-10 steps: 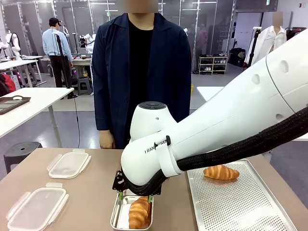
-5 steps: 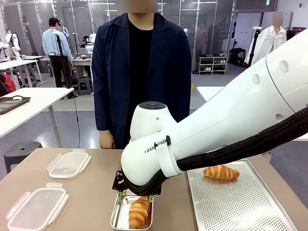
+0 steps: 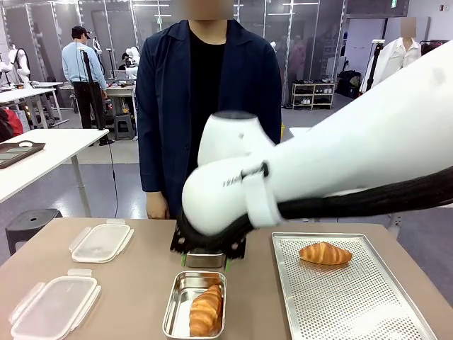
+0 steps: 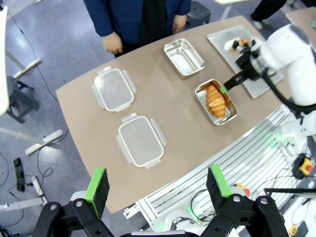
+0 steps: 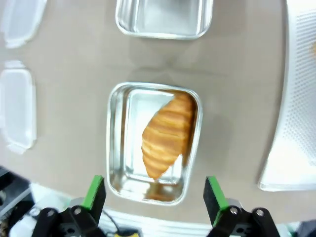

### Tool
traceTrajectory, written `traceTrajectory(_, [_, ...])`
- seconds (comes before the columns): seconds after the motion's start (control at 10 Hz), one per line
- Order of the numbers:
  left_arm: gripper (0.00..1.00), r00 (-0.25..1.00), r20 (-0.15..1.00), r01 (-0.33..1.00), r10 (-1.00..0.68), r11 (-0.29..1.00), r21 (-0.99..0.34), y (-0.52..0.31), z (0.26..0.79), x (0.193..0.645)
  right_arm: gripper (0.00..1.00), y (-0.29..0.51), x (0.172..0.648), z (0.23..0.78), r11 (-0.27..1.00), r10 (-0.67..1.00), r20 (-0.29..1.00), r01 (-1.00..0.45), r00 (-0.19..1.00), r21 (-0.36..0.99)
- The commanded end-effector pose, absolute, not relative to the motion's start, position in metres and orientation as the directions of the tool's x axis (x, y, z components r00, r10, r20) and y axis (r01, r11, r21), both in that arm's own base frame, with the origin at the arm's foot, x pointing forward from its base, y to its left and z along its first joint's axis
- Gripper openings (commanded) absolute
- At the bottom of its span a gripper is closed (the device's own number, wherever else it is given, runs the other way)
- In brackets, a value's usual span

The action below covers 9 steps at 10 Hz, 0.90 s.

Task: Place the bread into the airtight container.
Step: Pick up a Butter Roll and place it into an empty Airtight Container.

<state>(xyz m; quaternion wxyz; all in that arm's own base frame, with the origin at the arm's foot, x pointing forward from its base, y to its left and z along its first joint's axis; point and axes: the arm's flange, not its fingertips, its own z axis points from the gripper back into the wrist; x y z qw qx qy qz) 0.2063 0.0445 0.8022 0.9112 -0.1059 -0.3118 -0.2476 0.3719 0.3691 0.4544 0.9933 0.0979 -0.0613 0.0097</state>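
A golden croissant (image 3: pixel 206 309) lies inside the near steel container (image 3: pixel 170 315) at the table's front. My right gripper (image 3: pixel 207 262) hovers open above it, holding nothing. From the right wrist view, the open right gripper (image 5: pixel 154 193) looks straight down on the croissant (image 5: pixel 168 133), which lies diagonally in the container (image 5: pixel 112 148). A second croissant (image 3: pixel 325 253) rests on the perforated tray (image 3: pixel 354 304). My left gripper (image 4: pixel 157 182) is open, high above the table's edge, far from the filled container (image 4: pixel 197 96).
A second, empty steel container (image 5: pixel 163 19) sits just beyond the filled one. Two clear lids (image 3: pixel 100 242) (image 3: pixel 53 306) lie at the left. A person in a dark coat stands at the far side, hands down. Bare tabletop runs between the lids and the containers.
My right arm has risen from the near container, its gripper now well above the rim. The croissant stays in the container.
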Motion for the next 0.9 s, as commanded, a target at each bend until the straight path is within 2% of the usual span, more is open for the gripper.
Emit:
traceTrajectory(0.0, [1.0, 0.682, 0.616, 0.528, -0.394, 0.848, -0.041, 0.043, 0.805, 0.206, 1.0, 0.313, 0.372, 0.516, 0.968, 0.042, 0.117, -0.069, 0.992, 0.24])
traceTrajectory(0.2, [1.0, 0.682, 0.616, 0.528, -0.394, 0.848, -0.041, 0.043, 0.805, 0.206, 1.0, 0.264, 0.365, 0.568, 0.973, 0.087, 0.17, -0.121, 0.982, 0.198])
traceTrajectory(0.3, [1.0, 0.682, 0.616, 0.528, -0.394, 0.848, -0.041, 0.043, 0.805, 0.206, 1.0, 0.234, 0.356, 0.603, 0.97, 0.169, 0.227, -0.203, 0.959, 0.133])
traceTrajectory(0.5, [1.0, 0.682, 0.616, 0.528, -0.394, 0.848, -0.041, 0.043, 0.805, 0.206, 1.0, 0.171, 0.321, 0.672, 0.962, 0.241, 0.312, -0.268, 0.919, 0.048])
traceTrajectory(0.6, [1.0, 0.682, 0.616, 0.528, -0.394, 0.848, -0.041, 0.043, 0.805, 0.206, 1.0, 0.147, 0.304, 0.694, 0.967, 0.234, 0.349, -0.254, 0.908, 0.012])
traceTrajectory(0.8, [1.0, 0.682, 0.616, 0.528, -0.394, 0.848, -0.041, 0.043, 0.805, 0.206, 1.0, 0.105, 0.271, 0.74, 0.977, 0.178, 0.445, -0.213, 0.878, 0.029])
